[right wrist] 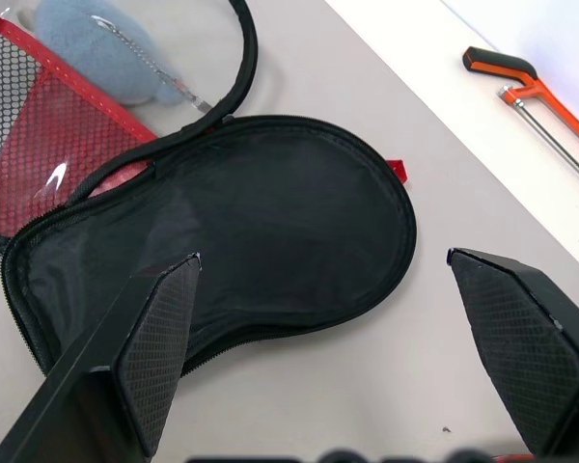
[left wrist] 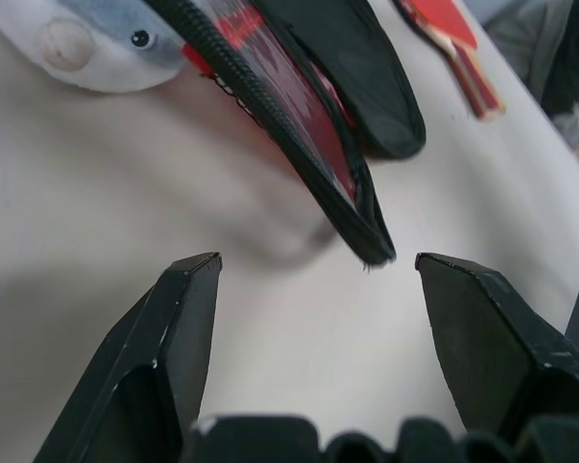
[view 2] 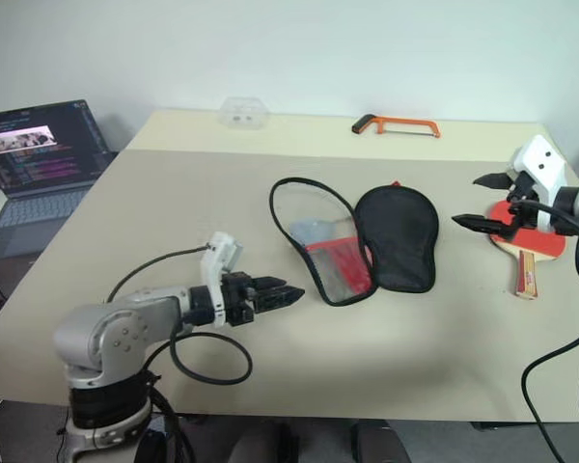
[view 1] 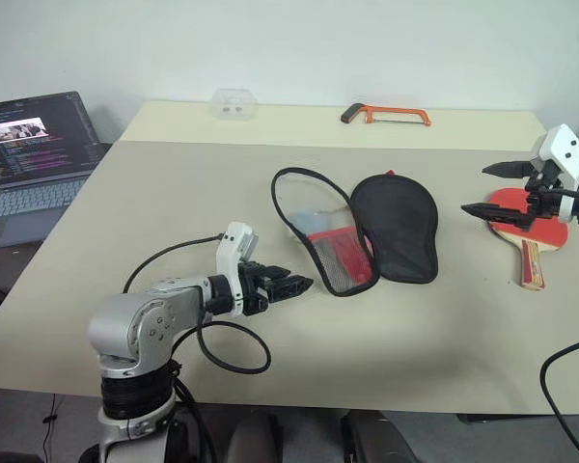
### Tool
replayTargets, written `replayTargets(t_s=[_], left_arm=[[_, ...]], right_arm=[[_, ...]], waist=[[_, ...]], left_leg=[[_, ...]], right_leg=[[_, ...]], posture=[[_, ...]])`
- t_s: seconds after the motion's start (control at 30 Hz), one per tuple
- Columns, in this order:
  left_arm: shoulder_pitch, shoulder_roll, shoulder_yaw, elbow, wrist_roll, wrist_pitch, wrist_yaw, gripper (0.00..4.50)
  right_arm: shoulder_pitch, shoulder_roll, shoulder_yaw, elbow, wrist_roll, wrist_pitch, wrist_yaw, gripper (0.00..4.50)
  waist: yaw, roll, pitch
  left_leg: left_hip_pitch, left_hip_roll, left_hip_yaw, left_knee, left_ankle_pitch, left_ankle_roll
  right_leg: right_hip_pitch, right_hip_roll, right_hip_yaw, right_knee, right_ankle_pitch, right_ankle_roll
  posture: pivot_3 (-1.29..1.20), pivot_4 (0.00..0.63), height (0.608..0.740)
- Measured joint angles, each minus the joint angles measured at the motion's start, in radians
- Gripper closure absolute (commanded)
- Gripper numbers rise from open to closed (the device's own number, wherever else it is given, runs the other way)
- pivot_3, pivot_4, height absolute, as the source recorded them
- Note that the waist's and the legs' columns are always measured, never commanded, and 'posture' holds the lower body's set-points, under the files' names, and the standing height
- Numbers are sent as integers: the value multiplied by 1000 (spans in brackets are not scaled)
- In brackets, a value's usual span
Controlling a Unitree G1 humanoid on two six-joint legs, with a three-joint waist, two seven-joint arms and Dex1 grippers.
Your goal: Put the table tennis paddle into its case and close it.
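Note:
The case lies unzipped and spread flat at mid-table. Its red, mesh and clear-window half (view 1: 326, 236) is on the left and its black half (view 1: 398, 228) on the right. The table tennis paddle (view 1: 534, 231) lies red face up at the table's right, handle toward me. My right gripper (view 1: 474, 190) hovers open over the paddle's left edge, holding nothing. My left gripper (view 1: 307, 283) is low over the table, open and empty, just short of the window half's narrow end (left wrist: 372, 246).
A grey-blue soft thing (right wrist: 87, 48) shows at the clear window. An orange hacksaw (view 1: 386, 115) and a clear plastic box (view 1: 234, 103) lie at the table's far side. A laptop (view 1: 34, 154) stands open at the left. A black cable (view 1: 234, 349) loops beside my left arm.

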Motion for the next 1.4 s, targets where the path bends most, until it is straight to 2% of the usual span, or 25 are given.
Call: replayTargets(t_s=[0.17, 0.3, 0.7, 0.8, 1.07, 1.4], left_arm=[[-33, -67, -70, 111, 53, -89, 124, 1004], [-58, -109, -111, 162, 57, -130, 163, 1004], [-115, -134, -152, 225, 49, -191, 193, 1004], [-118, -141, -153, 252, 50, -205, 203, 1574], [-186, -175, -168, 375, 85, -313, 270, 4433], [-301, -106, -175, 610, 160, -513, 265, 4471]], right_arm=[[1, 0, 0, -18, 13, 9, -3, 0], [1, 0, 0, -23, 21, 14, -11, 0], [10, 0, 0, -30, 27, 16, -20, 0], [10, 0, 0, -32, 27, 16, -21, 0], [9, 0, 0, -32, 27, 16, -21, 0], [-1, 5, 2, -27, 27, 14, -21, 0]], waist=[[0, 0, 0], [0, 0, 0], [0, -1, 0], [0, -1, 0], [1, -1, 1], [1, -1, 1]], left_leg=[[3, 0, 0, -1, 0, 0], [4, 0, 0, -1, 0, 0], [4, 0, 1, -2, 0, -1], [4, 0, 1, -2, 0, -1], [5, 0, 1, -3, 0, -1], [5, 0, 2, -3, 0, -1]], right_leg=[[4, 0, 0, -2, 0, 0], [4, 0, 0, -2, 0, 0], [5, 0, 1, -2, 0, 0], [5, 0, 1, -3, 0, 0], [5, 0, 1, -3, 0, 0], [5, 0, 2, -3, 0, 0]], posture=[[0, 150, 740], [0, 150, 740], [0, 150, 740], [0, 150, 740], [0, 150, 740], [0, 150, 740]])
